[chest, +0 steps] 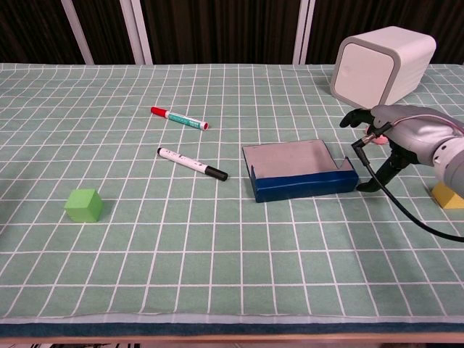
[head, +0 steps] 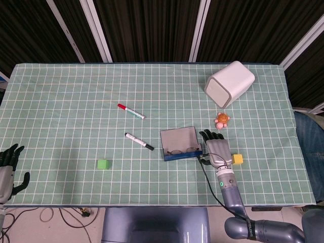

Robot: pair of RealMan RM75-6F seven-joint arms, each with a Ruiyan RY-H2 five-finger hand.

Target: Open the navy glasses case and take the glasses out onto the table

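As seen from head view: navy glasses case (head: 180, 144) lies open near table (head: 61, 101) centre, lid back, glasses (head: 183, 150) inside along front wall. Long axis runs left-right, slightly skewed; opening faces up. Right hand (head: 216, 150) just beside case's right end, fingers spread, holding nothing. Left hand (head: 6, 169) far left at table edge, open, empty.

Chest view: right hand (chest: 395, 134) beside case (chest: 301, 172), thumb down near corner. Glasses hidden behind front wall. Likely risk: hand or trailing cable (chest: 406, 214) nudges light case, sliding it; thick fingers may fumble thin frame in shallow tray.
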